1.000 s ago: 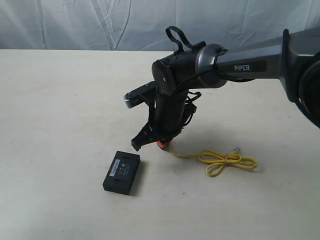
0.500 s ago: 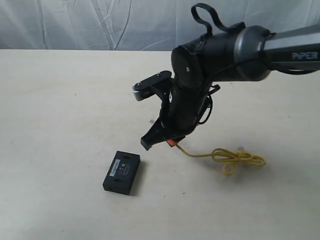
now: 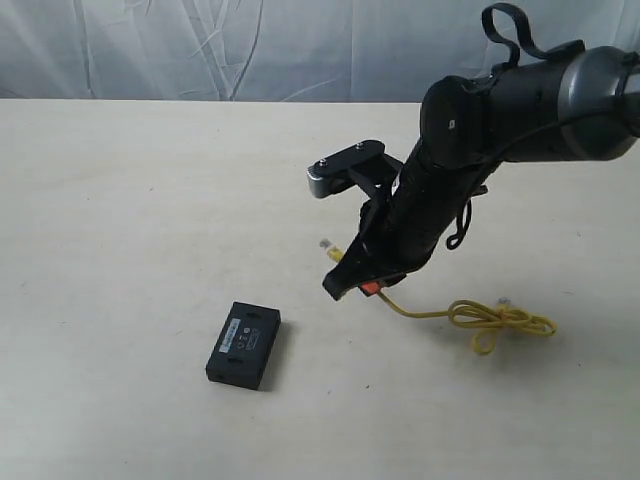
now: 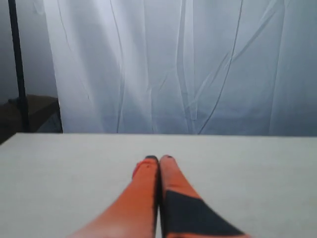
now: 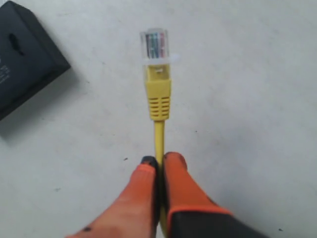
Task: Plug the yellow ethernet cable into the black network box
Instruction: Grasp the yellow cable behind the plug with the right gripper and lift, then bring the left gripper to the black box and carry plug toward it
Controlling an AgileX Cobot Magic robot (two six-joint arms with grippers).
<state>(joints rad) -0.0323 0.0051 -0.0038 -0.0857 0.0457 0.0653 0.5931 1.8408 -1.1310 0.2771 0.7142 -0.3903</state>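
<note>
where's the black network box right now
In the exterior view the black network box lies flat on the table, lower left of centre, apart from the right hand that pinches the yellow ethernet cable up and to its right.

A pale, matte table [image 3: 120,200] runs back to a wrinkled white curtain [image 3: 200,50] hanging behind it. A thin dark pole [image 4: 17,74] stands upright beside the curtain.
</note>
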